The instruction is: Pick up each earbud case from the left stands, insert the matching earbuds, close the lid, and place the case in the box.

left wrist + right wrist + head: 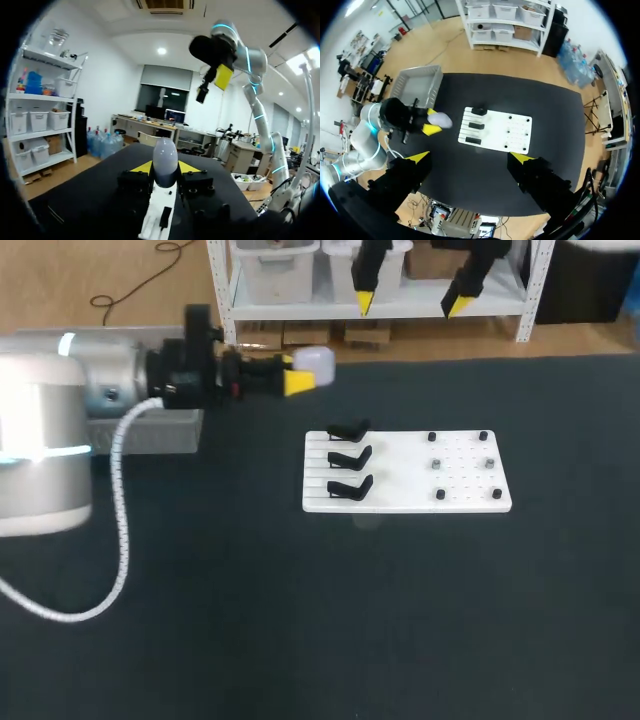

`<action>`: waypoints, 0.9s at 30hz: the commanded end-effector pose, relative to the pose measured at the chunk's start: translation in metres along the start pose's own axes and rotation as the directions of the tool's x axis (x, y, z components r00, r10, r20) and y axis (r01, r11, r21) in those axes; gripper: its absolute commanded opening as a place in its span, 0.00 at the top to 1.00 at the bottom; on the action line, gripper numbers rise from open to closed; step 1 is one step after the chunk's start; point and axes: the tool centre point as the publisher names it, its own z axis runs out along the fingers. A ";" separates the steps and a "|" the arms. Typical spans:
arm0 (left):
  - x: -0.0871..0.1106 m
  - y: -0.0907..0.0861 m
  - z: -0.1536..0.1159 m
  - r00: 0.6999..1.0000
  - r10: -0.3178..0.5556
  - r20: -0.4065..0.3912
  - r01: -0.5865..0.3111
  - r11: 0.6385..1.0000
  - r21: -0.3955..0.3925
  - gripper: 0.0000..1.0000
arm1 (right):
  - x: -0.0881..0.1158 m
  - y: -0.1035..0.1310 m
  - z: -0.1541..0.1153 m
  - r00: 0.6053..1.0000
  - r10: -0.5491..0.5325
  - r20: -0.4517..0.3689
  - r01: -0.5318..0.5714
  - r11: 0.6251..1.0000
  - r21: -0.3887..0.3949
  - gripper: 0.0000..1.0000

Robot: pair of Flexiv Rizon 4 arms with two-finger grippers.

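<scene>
Head view: left hand [300,373] pinches a white earbud case [316,362]; right hand [410,304] (raised high) spread.

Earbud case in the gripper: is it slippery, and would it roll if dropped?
Probably slippery: the earbud case looks smooth and rounded. It might roll on the table. It seems stiff, undented where the left gripper pinches it.

One earbud case [314,362], three stands [350,456], six knobs [435,463], one board [400,478], one box [410,87].
</scene>
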 end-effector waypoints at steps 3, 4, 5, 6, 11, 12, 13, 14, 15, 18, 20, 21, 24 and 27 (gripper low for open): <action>0.003 0.027 -0.081 0.999 -0.017 -0.033 -0.004 0.830 -0.557 1.00 | 0.013 -0.007 0.000 0.949 0.010 0.315 0.010 0.998 -0.061 0.00; 0.006 0.033 -0.087 0.999 -0.020 -0.046 -0.010 0.816 -0.577 1.00 | 0.013 -0.007 0.000 0.949 0.010 0.315 0.010 0.998 -0.061 0.00; 0.013 0.046 -0.100 0.997 -0.036 -0.070 -0.016 0.780 -0.625 1.00 | 0.013 -0.007 0.000 0.949 0.010 0.315 0.010 0.998 -0.061 0.00; 0.020 0.058 -0.110 0.995 -0.050 -0.084 -0.017 0.755 -0.655 1.00 | 0.013 -0.007 0.000 0.949 0.010 0.315 0.010 0.998 -0.061 0.00; 0.042 0.109 -0.153 0.986 -0.097 -0.133 -0.038 0.648 -0.760 1.00 | 0.013 -0.007 0.000 0.949 0.010 0.315 0.010 0.998 -0.061 0.00; 0.046 0.120 -0.161 0.986 -0.107 -0.125 -0.031 0.624 -0.781 1.00 | 0.013 -0.007 0.000 0.949 0.010 0.315 0.010 0.998 -0.061 0.00; 0.049 0.130 -0.167 0.986 -0.116 -0.120 -0.024 0.611 -0.791 1.00 | 0.013 -0.007 0.000 0.949 0.010 0.315 0.010 0.998 -0.061 0.00; 0.051 0.136 -0.170 0.983 -0.117 -0.144 -0.046 0.600 -0.799 1.00 | 0.013 -0.007 0.000 0.949 0.010 0.315 0.010 0.998 -0.061 0.00; 0.054 0.144 -0.175 0.982 -0.120 -0.143 -0.047 0.581 -0.812 1.00 | 0.013 -0.007 0.000 0.949 0.010 0.315 0.010 0.998 -0.061 0.00; 0.061 0.167 -0.188 0.981 -0.130 -0.143 -0.048 0.554 -0.831 1.00 | 0.013 -0.007 0.000 0.949 0.010 0.315 0.010 0.998 -0.061 0.00; 0.068 0.182 -0.197 0.980 -0.140 -0.145 -0.049 0.534 -0.844 1.00 | 0.013 -0.007 0.000 0.949 0.010 0.315 0.010 0.998 -0.061 0.00; 0.071 0.189 -0.201 0.979 -0.145 -0.144 -0.048 0.519 -0.853 1.00 | 0.013 -0.007 0.000 0.949 0.010 0.315 0.010 0.998 -0.061 0.00; 0.075 0.201 -0.211 0.975 -0.155 -0.160 -0.060 0.508 -0.859 1.00 | 0.013 -0.007 0.000 0.949 0.010 0.315 0.010 0.998 -0.061 0.00; 0.077 0.205 -0.222 0.972 -0.164 -0.167 -0.067 0.491 -0.869 0.97 | 0.013 -0.007 0.000 0.949 0.010 0.315 0.010 0.998 -0.061 0.00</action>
